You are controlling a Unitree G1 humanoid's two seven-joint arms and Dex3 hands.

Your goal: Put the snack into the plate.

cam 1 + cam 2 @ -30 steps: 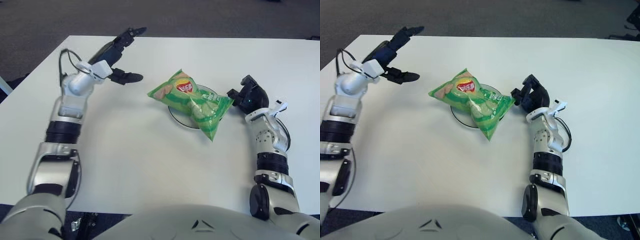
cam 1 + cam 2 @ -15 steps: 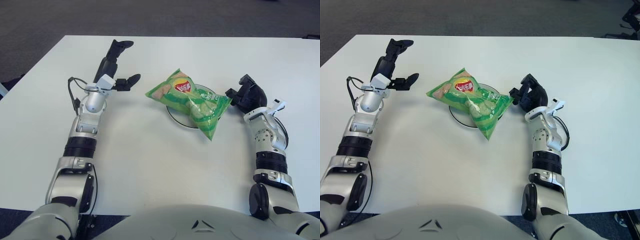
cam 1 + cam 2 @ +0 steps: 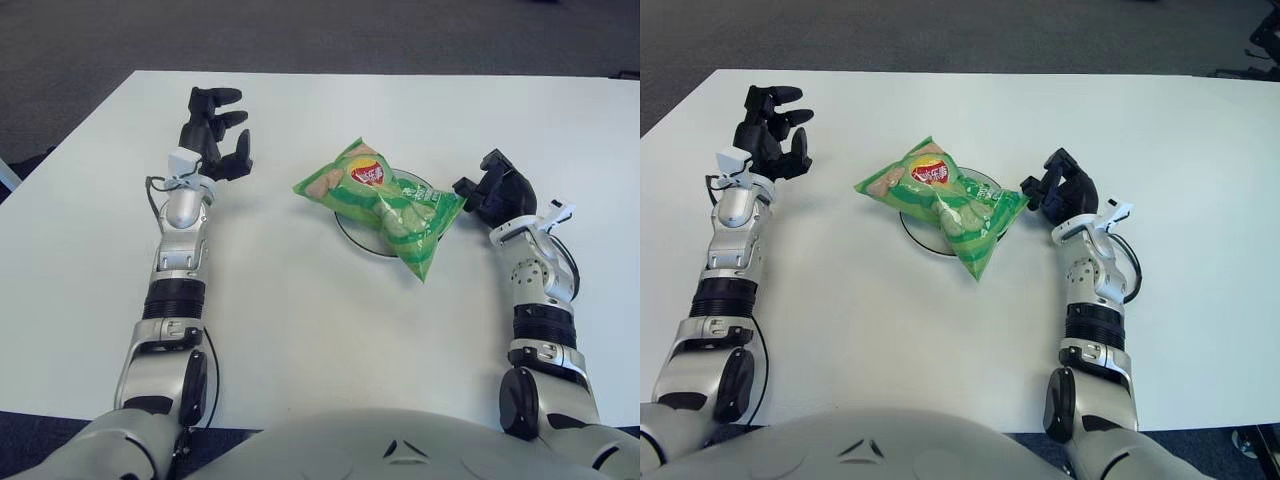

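A wide white bench [image 3: 300, 320] fills the view, seen from above. On it, just right of centre, a round clear glass plate [image 3: 352, 232] is seen, and a crinkled green snack bag with a red logo [image 3: 385, 205] lies across it, covering most of the dish; one end of the bag overhangs the near right rim and the other the far left rim. The black three-fingered right hand [image 3: 493, 190] is shown just beside the bag's right edge, its fingers loosely curled with nothing held between them; whether they touch the bag cannot be told. Further back and well apart to the left, the black left hand [image 3: 214, 133] is raised with the palm upright, its fingers spread apart and closed on nothing.
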